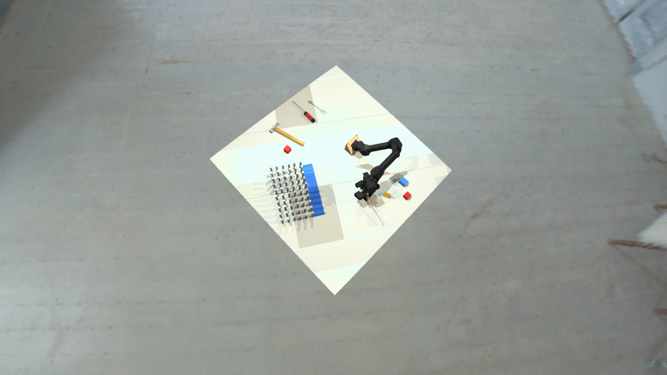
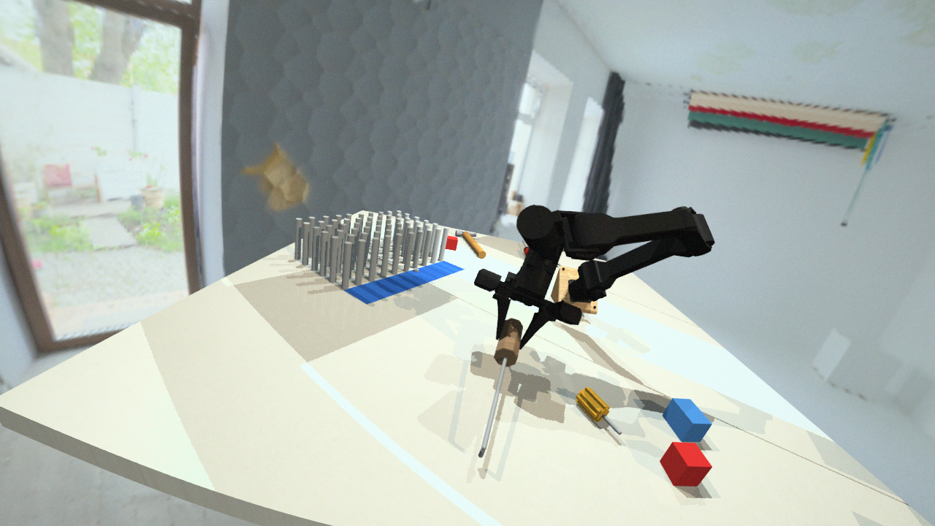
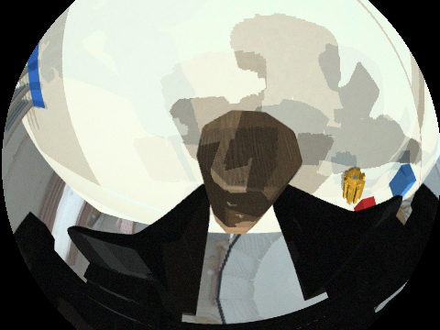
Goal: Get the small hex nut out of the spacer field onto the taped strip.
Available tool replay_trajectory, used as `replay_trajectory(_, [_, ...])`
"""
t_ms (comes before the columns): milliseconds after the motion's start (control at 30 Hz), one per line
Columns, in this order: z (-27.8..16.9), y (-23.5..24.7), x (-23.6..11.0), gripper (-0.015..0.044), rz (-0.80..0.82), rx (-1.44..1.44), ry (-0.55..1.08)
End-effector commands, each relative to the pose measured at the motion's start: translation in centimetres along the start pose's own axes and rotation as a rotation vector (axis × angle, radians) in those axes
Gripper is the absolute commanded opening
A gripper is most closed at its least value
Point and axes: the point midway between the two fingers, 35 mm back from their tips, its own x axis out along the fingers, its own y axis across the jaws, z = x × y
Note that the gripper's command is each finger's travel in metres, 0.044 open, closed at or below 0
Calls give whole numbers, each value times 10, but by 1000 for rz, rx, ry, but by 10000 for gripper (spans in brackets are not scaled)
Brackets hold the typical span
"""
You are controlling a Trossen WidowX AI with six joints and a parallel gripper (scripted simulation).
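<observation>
My gripper (image 1: pixel 368 198) (image 2: pixel 511 334) (image 3: pixel 240 189) is shut on the brown wooden handle (image 2: pixel 508 341) (image 3: pixel 249 174) of a long thin hook tool. Its metal rod (image 2: pixel 491 405) (image 1: pixel 378 215) slants down to the table, the tip near the surface. The field of standing grey spacers (image 1: pixel 289 191) (image 2: pixel 366 245) is well to the left of the gripper. The blue taped strip (image 1: pixel 313 188) (image 2: pixel 402 281) (image 3: pixel 35 76) lies along the field's near side. I cannot make out the nut among the spacers.
A small yellow-handled screwdriver (image 1: pixel 387 195) (image 2: pixel 593 405) (image 3: pixel 354 185), a blue cube (image 1: pixel 403 181) (image 2: pixel 686 419) and a red cube (image 1: pixel 407 196) (image 2: pixel 685 463) lie to the gripper's right. A hammer (image 1: pixel 287 134), a red cube (image 1: pixel 287 149), a red screwdriver (image 1: pixel 305 113) and a wrench (image 1: pixel 317 107) lie at the far side.
</observation>
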Motion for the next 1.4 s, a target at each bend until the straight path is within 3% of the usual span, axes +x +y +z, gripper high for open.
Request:
replay_trajectory(0, [1,0,2,0,5,5,2])
replay_trajectory(1367, [5,-10,19,0,13,13,42])
